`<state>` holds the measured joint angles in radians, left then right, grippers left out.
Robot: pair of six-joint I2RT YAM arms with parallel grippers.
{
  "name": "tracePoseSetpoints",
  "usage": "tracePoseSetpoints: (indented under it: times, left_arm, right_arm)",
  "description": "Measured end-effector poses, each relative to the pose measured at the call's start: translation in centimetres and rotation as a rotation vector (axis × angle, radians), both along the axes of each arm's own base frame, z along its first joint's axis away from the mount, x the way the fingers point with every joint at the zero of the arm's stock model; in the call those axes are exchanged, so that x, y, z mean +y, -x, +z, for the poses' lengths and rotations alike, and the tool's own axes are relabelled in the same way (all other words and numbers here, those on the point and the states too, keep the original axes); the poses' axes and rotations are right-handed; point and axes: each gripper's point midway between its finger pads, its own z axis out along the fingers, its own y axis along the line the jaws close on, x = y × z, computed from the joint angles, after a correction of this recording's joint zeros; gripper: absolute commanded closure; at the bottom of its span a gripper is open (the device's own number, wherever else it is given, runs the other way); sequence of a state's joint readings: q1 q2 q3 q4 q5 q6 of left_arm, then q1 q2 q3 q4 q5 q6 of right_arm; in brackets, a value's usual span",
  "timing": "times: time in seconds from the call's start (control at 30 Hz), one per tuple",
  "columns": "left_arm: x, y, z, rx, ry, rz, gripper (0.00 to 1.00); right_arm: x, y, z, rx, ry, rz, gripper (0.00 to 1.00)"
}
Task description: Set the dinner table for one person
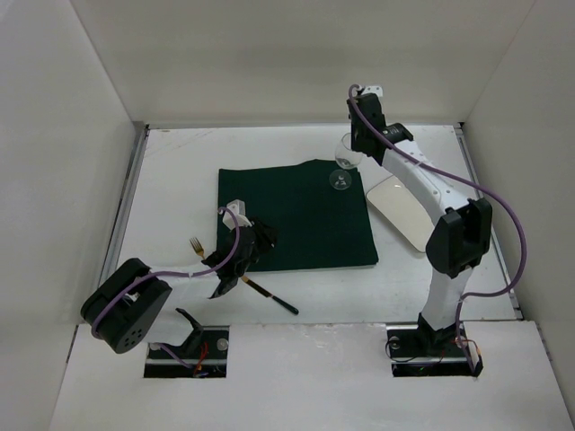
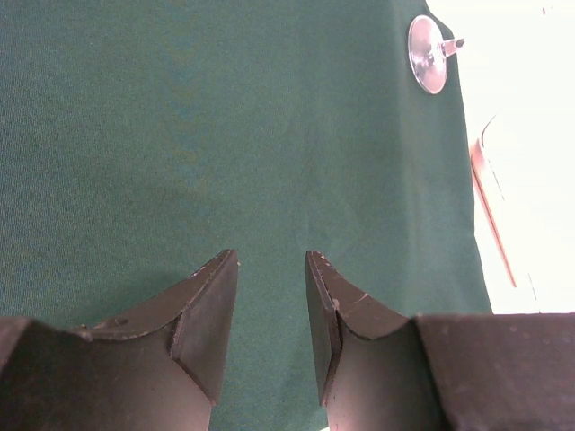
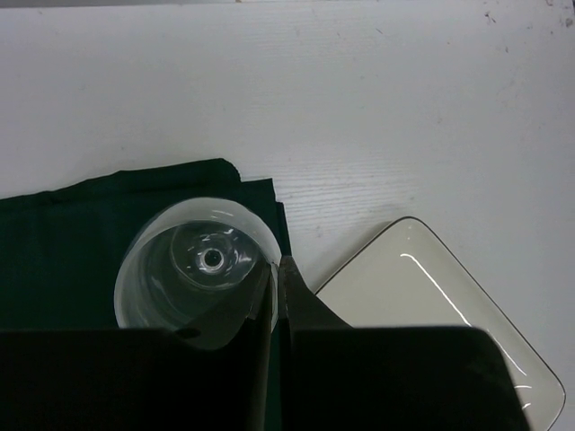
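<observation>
Top external view showed the dinner table (image 1: 180, 171), a broad matte white surface walled in white, spreading from the arm bases to the far wall. On it lay a dark green cloth (image 1: 296, 215), with a white rectangular plate (image 1: 400, 211) just beside its right edge. The right gripper (image 3: 277, 269) pinched the rim of a clear wine glass (image 3: 193, 260) at the cloth's far right corner. The left gripper (image 2: 269, 269) hung over the cloth, fingers parted, holding nothing. A gold-tined, black-handled fork (image 1: 274, 299) lay by the cloth's near left corner.
</observation>
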<state>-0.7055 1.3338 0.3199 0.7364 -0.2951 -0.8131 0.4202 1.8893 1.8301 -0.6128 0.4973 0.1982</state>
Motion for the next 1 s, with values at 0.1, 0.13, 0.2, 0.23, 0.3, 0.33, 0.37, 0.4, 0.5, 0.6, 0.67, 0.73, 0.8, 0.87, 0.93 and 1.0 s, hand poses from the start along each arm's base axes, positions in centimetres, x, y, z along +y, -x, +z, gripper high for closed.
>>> tracePoseSetpoints:
  times: [0.1,0.13,0.2,0.23,0.3,0.33,0.37,0.4,0.5,0.6,0.67,0.73,0.8,0.87,0.93,1.0]
  left_arm:
    - [0.0,0.0,0.0,0.000,0.001,0.000,0.66]
    - [0.0,0.0,0.0,0.000,0.001,0.000,0.66]
    - [0.0,0.0,0.0,0.000,0.001,0.000,0.66]
    - [0.0,0.0,0.0,0.000,0.001,0.001,0.66]
    - [0.0,0.0,0.0,0.000,0.001,0.001,0.66]
    - [0.0,0.0,0.0,0.000,0.001,0.001,0.66]
    - [0.0,0.0,0.0,0.000,0.002,0.001,0.66]
    - [0.0,0.0,0.0,0.000,0.002,0.001,0.66]
    - [0.0,0.0,0.0,0.000,0.002,0.001,0.66]
    - [0.0,0.0,0.0,0.001,0.003,0.002,0.66]
    - [0.0,0.0,0.0,0.001,0.003,0.002,0.66]
    - [0.0,0.0,0.0,0.001,0.003,0.002,0.66]
    - [0.0,0.0,0.0,0.001,0.003,0.002,0.66]
    - [0.0,0.0,0.0,0.001,0.003,0.002,0.66]
    - [0.0,0.0,0.0,0.001,0.003,0.002,0.66]
    - [0.0,0.0,0.0,0.000,0.003,0.002,0.66]
  right_arm:
    - [0.0,0.1,-0.2,0.009,0.001,0.004,0.90]
    - [0.1,0.2,-0.3,0.012,0.000,0.005,0.90]
    - [0.1,0.1,-0.4,0.014,0.000,0.006,0.90]
    - [0.1,0.1,-0.4,0.015,0.000,0.006,0.90]
    - [0.1,0.0,-0.6,0.015,0.001,0.006,0.88]
    - [0.1,0.0,-0.6,0.014,-0.001,0.004,0.83]
    - [0.2,0.0,-0.5,0.013,-0.005,0.003,0.76]
    - [0.2,0.0,-0.5,0.011,-0.009,0.001,0.70]
    - [0.3,-0.2,-0.4,0.004,-0.017,-0.001,0.59]
    - [0.4,-0.4,-0.1,-0.012,-0.027,-0.001,0.53]
    - [0.4,-0.3,0.4,-0.024,-0.033,-0.001,0.51]
    - [0.4,-0.1,1.0,-0.040,-0.040,0.000,0.49]
    - [0.3,0.1,2.0,-0.062,-0.051,0.000,0.47]
    - [0.1,0.5,2.9,-0.080,-0.059,-0.001,0.46]
    - [0.0,0.8,3.8,-0.103,-0.075,-0.004,0.46]
    - [-0.3,1.4,4.5,-0.121,-0.092,-0.009,0.47]
